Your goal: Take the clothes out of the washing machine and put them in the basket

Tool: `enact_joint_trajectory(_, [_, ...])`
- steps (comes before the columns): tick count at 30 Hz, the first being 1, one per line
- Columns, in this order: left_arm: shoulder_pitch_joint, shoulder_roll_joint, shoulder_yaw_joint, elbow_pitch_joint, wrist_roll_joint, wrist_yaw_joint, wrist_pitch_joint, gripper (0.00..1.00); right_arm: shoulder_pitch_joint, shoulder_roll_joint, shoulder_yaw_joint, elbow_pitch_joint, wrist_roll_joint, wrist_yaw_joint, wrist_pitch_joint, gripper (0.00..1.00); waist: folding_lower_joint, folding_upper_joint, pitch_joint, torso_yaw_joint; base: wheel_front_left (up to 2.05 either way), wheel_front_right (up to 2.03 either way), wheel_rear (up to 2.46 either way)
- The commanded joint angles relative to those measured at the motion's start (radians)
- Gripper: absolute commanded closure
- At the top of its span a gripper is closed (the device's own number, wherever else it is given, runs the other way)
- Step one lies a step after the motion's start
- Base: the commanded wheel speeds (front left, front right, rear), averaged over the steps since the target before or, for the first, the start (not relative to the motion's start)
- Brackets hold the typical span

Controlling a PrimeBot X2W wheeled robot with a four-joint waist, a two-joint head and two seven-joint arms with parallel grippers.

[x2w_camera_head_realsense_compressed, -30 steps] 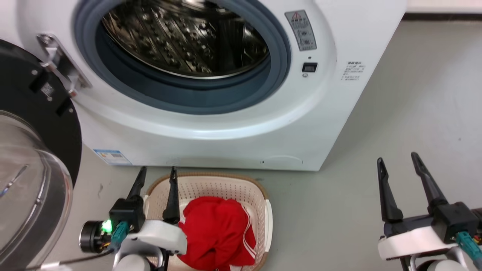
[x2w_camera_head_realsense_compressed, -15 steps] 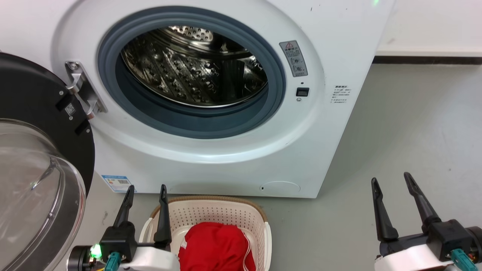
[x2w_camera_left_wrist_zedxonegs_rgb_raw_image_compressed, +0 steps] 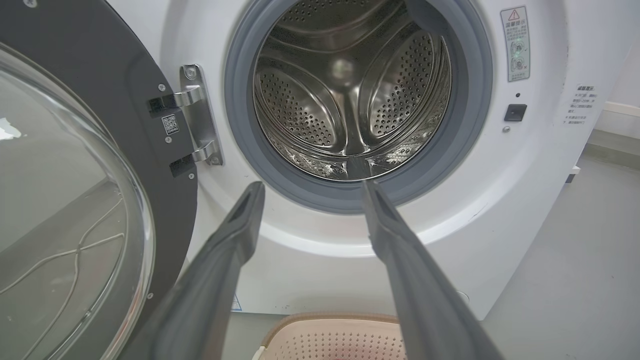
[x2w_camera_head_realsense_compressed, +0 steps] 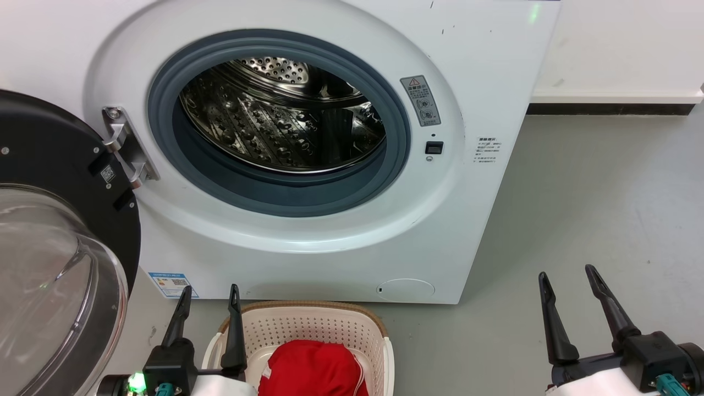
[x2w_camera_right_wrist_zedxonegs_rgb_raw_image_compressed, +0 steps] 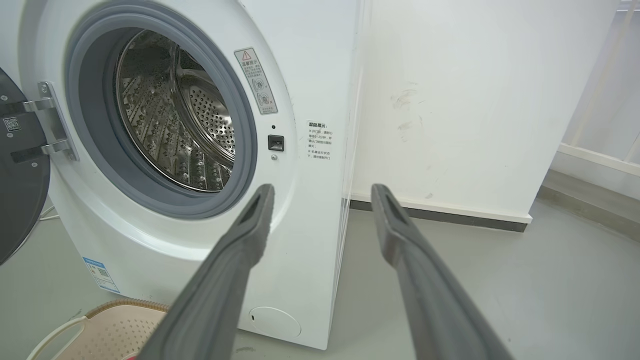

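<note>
The red clothes [x2w_camera_head_realsense_compressed: 313, 369] lie bundled inside the cream basket [x2w_camera_head_realsense_compressed: 379, 344], which stands on the floor in front of the white washing machine [x2w_camera_head_realsense_compressed: 330, 264]. The machine's door [x2w_camera_head_realsense_compressed: 60, 264] hangs open at the left, and its steel drum [x2w_camera_head_realsense_compressed: 275, 121] holds nothing that I can see. My left gripper [x2w_camera_head_realsense_compressed: 210, 292] is open and holds nothing, just above the basket's left rim. My right gripper [x2w_camera_head_realsense_compressed: 567, 273] is open over bare floor to the right. In the left wrist view my gripper [x2w_camera_left_wrist_zedxonegs_rgb_raw_image_compressed: 311, 187] points at the drum [x2w_camera_left_wrist_zedxonegs_rgb_raw_image_compressed: 350, 90], with the basket's rim [x2w_camera_left_wrist_zedxonegs_rgb_raw_image_compressed: 335, 322] below.
Grey floor [x2w_camera_head_realsense_compressed: 605, 209] stretches to the right of the machine, up to a white wall with a dark skirting [x2w_camera_head_realsense_compressed: 610, 109]. The open glass door takes up the left side. In the right wrist view the wall [x2w_camera_right_wrist_zedxonegs_rgb_raw_image_compressed: 450, 100] stands beside the machine.
The head view has tilted up, so the machine and the basket sit lower in it. Both grippers stay open. The clothes lie in the basket as before.
</note>
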Motion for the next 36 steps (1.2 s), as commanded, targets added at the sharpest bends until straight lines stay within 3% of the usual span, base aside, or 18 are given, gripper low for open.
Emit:
enact_joint_trajectory(1, [0.012, -0.002, 0.004, -0.002, 0.004, -0.002, -0.003, 0.0, 0.007, 0.001, 0.002, -0.004, 0.003, -0.001, -0.002, 0.0, 0.0, -0.0001, -0.002, -0.001, 0.0, 0.0, 0.0])
enact_joint_trajectory(15, [0.012, -0.005, 0.006, 0.008, 0.011, 0.004, -0.003, 0.0, 0.004, 0.001, 0.004, -0.006, 0.002, -0.001, -0.002, 0.0, 0.0, -0.0001, -0.009, -0.005, 0.0, 0.0, 0.0])
enact_joint_trajectory(16, [0.006, -0.003, 0.002, 0.007, 0.007, 0.004, 0.0, 1.0, 0.001, 0.0, 0.004, 0.0, 0.003, 0.0, 0.0, 1.0, 0.0, -0.0001, -0.009, -0.005, 0.0, 0.0, 0.0])
enact_joint_trajectory(21, [0.017, -0.003, -0.001, 0.043, -0.002, 0.004, 0.006, 1.0, 0.012, 0.0, 0.008, 0.033, 0.011, 0.0, 0.003, 1.0, 0.0001, -0.0001, -0.009, -0.005, 0.0, 0.0, 0.0])
enact_joint_trajectory(36, [-0.026, -0.003, 0.033, 0.07, -0.312, -0.034, 0.08, 1.0, -0.032, -0.019, 0.008, 0.073, 0.352, 0.0, 0.057, 1.0, 0.0001, -0.0001, -0.009, -0.005, 0.0, 0.0, 0.0])
